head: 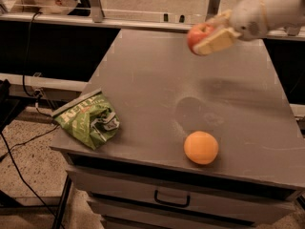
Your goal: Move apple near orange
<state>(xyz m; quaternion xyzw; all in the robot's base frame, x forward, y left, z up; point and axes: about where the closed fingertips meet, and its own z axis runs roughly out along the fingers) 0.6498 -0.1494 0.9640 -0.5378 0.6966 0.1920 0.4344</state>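
Gripper [208, 34] upper right of frame, fingers [215, 41] clamped on apple [195, 33], above desk [143, 80]. Orange [201, 147] lower centre. We should lower apple gently just beside orange without nudging; it would likely roll.

Above table [143, 80], jaws hold apple [197, 34] behind orange [201, 147]; bag [88, 119] left

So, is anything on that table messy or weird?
Only the green bag: it lies crumpled at the table's front left corner. The orange sits whole near the front edge, and the pincer holds the apple in the air over the far side.
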